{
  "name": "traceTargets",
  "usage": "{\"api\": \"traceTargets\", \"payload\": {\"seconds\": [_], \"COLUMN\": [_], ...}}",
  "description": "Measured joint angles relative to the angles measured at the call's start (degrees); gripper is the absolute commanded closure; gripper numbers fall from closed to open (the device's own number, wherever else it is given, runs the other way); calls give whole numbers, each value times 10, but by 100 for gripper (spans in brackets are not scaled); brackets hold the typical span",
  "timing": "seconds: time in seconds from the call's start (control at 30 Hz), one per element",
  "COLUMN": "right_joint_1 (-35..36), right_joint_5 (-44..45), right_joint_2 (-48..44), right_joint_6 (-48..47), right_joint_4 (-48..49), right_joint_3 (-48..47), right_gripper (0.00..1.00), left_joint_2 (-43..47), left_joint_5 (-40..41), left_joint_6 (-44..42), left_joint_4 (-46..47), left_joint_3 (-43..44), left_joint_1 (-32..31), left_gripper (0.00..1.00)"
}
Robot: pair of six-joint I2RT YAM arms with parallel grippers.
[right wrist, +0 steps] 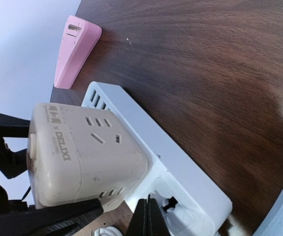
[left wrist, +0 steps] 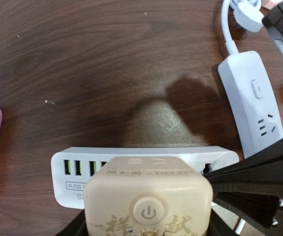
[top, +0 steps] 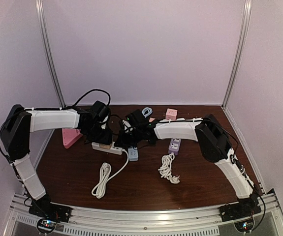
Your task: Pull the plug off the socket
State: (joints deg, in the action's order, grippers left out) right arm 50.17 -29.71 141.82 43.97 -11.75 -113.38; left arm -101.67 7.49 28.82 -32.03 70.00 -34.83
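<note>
- white-walled booth, dark wooden table (top: 72, 177) with several power strips and loose coiled cords on it; both arms have their ends together over one strip near the left middle.
- the thing to pull is the beige cube plug (right wrist: 82, 157), with a power button on one face and outlets on another. it sits on top of the white power strip (left wrist: 72, 177), right next to the usb ports.
- the left gripper (left wrist: 146, 211) has a black finger on each side of the cube, and the jaws look clamped on it.
- the right gripper (right wrist: 146, 209) has its jaws together with nothing between them. the tip is down at the strip's top face just beside the cube, and i'd guess it's pinning the strip.
- progress, as i read it: the grasp and the hold-down are done, the pull isn't. the cube's underside looks close against the strip, though i can't see the pins.
- left to do: lift the cube straight off until it's clear.
- a pink block (right wrist: 75, 49) and a pale blue strip (left wrist: 252, 108) lie nearby, untouched.
</note>
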Motion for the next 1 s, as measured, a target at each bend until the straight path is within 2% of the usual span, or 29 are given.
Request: {"api": "traceTargets", "payload": {"seconds": [0.57, 1.0], "right_joint_1": [0, 1], "right_joint_5": [12, 26], "right_joint_2": [8, 20], "right_joint_6": [0, 2], "right_joint_4": [-20, -32], "right_joint_3": [-34, -54], "right_gripper": [100, 100], "left_joint_2": [28, 28], "left_joint_5": [-5, 1], "left_joint_6": [-9, -10], "left_joint_4": [11, 20], "left_joint_3": [-11, -12], "left_joint_1": [0, 0], "left_gripper": [80, 79]}}
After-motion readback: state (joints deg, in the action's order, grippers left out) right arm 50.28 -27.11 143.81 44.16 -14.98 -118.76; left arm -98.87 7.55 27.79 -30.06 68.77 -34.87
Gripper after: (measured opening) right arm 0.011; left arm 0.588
